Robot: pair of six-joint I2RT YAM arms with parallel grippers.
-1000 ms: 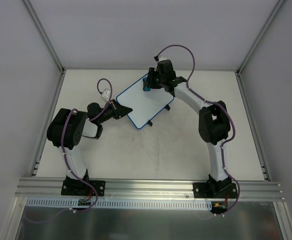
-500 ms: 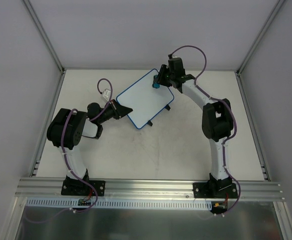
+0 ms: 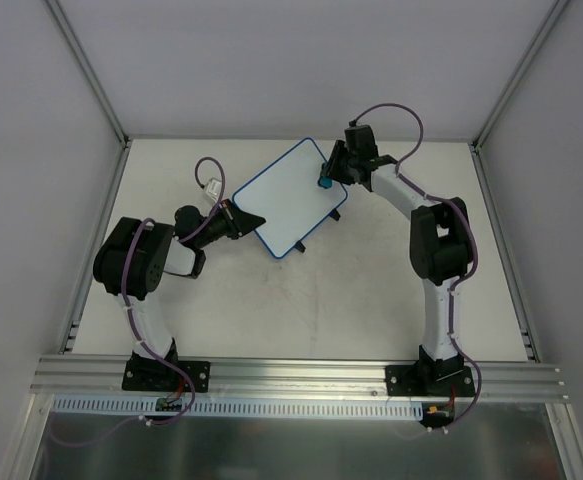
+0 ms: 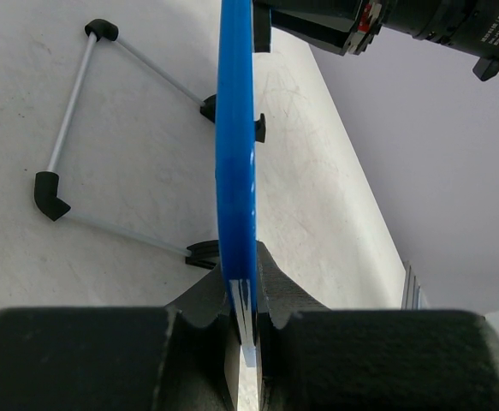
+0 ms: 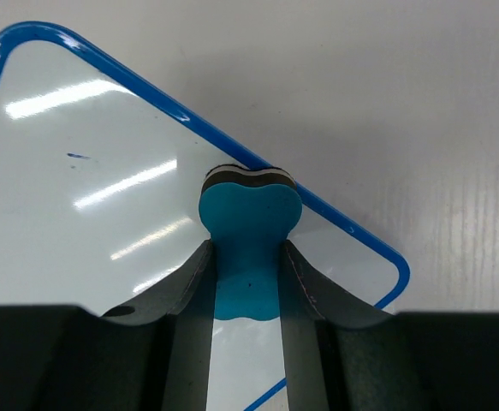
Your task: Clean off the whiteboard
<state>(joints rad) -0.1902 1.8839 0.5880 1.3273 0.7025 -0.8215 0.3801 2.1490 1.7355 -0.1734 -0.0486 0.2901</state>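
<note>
Our left jaws clench the whiteboard point(image 3: 286, 200) rim at 8 o'clock; our right jaws grasp a blue eraser point(image 5: 247, 224), pressed on the board's 2 o'clock edge.

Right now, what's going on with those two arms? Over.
Left jaws shut on whiteboard edge. Right jaws shut on blue eraser, at board's rim. One small blue mark on board. Nothing blocking.

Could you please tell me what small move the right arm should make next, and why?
Probably slide the eraser from the rim inward across the whiteboard to the small blue mark: the right gripper holds it at the edge, off the mark, while the left gripper clamps the board.
</note>
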